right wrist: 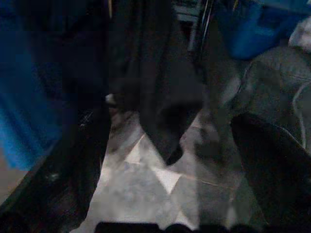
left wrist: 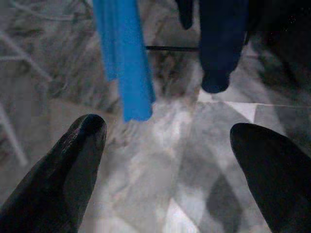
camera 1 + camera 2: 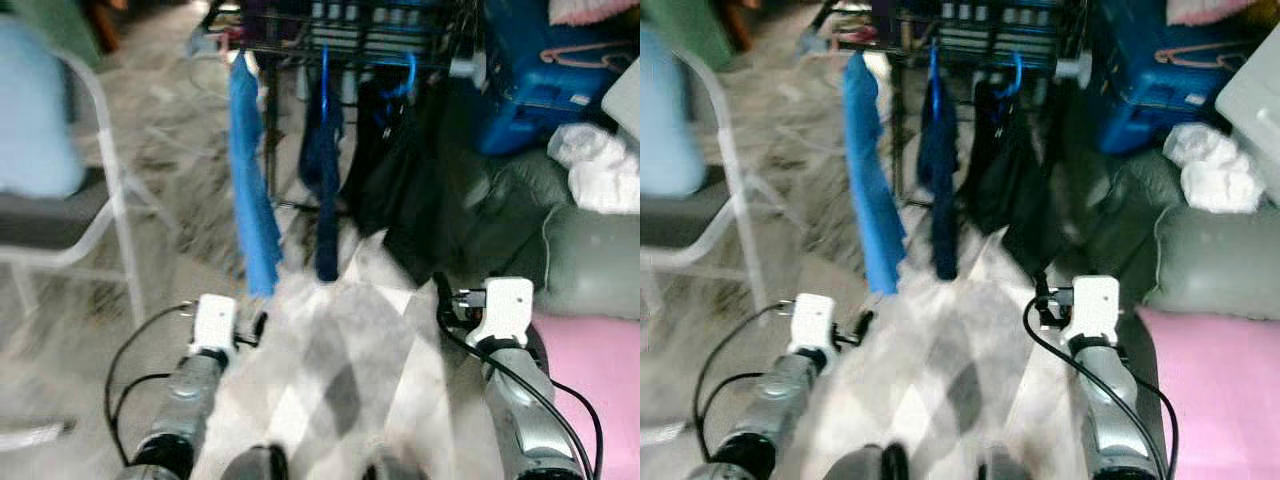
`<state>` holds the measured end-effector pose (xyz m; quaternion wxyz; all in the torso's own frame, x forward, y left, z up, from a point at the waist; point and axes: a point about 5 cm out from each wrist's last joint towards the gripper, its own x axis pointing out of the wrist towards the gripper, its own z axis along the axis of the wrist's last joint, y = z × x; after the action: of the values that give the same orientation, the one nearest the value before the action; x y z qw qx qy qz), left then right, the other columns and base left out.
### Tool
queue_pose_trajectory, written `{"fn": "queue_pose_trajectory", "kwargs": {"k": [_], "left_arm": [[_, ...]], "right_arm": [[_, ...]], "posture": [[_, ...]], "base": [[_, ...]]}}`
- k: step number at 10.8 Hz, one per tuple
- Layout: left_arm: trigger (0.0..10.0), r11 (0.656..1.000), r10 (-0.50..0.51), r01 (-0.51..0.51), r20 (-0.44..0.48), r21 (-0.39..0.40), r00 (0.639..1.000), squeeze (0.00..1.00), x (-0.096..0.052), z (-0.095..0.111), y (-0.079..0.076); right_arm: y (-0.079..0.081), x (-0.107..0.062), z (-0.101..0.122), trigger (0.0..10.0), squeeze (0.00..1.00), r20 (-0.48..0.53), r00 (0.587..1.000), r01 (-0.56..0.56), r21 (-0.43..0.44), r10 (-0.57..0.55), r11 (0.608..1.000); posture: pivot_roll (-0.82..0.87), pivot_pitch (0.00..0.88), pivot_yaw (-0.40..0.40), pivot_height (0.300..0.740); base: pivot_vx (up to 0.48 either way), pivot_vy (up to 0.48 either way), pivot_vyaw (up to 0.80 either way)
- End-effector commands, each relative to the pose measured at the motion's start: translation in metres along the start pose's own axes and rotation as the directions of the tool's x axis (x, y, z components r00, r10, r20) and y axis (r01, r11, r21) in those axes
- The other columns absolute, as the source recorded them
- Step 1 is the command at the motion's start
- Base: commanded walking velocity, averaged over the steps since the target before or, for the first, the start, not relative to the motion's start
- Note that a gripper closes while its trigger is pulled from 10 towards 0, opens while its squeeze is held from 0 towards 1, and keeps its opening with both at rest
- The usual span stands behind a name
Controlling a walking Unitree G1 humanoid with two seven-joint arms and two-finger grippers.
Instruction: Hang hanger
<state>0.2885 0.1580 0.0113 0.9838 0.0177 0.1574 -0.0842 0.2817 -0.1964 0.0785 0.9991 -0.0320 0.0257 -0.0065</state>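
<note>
- Both arms raised fwd, forearms low in head views, roughly parallel, wrists w/ white blocks pointing toward a drying rack (image 3: 330, 30).
- Left end effector (image 2: 165, 145): fingers wide apart in wrist view, nothing between them; aimed down at marbled floor (image 2: 160, 174) below the hanging clothes.
- Right end effector (image 1: 165, 160): fingers also spread apart, nothing held; aimed at lower edge of black garment (image 1: 155, 87), not touching as far as can be seen.
- Left arm (image 3: 195, 390) angled slightly inward, black cable looping off its outer side.
- Right arm (image 3: 520, 400) straighter, cable crossing to its outer side; wrist near a pink cushion (image 3: 595, 370).
- Blue hanger (image 3: 324, 80) hooked on rack's front edge, dark navy garment (image 3: 326, 190) hanging from it.
- Second blue hook (image 3: 405, 80) just beside it on the rack, over the black garment.
- Bright blue towel (image 3: 252, 190) hangs at rack's left end, lowest edge near navy garment's.
- Off to robot's left: white-framed chair (image 3: 90, 230) w/ pale blue back.
- To the right: blue box (image 3: 530, 80), white crumpled cloth (image 3: 600, 165), grey-green bag (image 3: 590, 260).
- Head views blurred; fine detail of hangers can't be told.
</note>
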Motion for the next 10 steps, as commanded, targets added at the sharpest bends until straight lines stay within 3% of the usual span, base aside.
{"fn": "queue_pose_trajectory", "kwargs": {"k": [1, 4, 10], "left_arm": [[10.0, 1.0, -0.009, 0.009, 0.026, -0.017, 1.0, 0.0, -0.001, 0.001, -0.003], [10.0, 0.999, 0.008, -0.005, 0.073, -0.039, 0.997, 0.0, 0.0, 0.012, -0.001], [10.0, 1.0, 0.003, -0.002, 0.061, -0.031, 0.998, 0.0, -0.002, 0.008, -0.001]], "right_arm": [[0.001, -0.005, -0.007, 10.0, 0.04, -0.021, 1.0, 0.0, 0.026, 0.001, 1.0], [0.015, -0.006, -0.01, 10.0, 0.0, -0.03, 0.999, -0.04, 0.048, 0.042, 0.998], [0.015, -0.005, -0.013, 10.0, 0.0, -0.043, 0.998, -0.047, 0.047, 0.049, 0.998]], "posture": [[-0.13, 0.126, 0.036, 0.74], [-0.12, 0.112, 0.04, 0.74], [-0.11, 0.114, 0.044, 0.74]], "base": [[0.0, 0.0, 0.0], [0.0, 0.0, 0.0], [0.0, 0.392, -0.77]]}}
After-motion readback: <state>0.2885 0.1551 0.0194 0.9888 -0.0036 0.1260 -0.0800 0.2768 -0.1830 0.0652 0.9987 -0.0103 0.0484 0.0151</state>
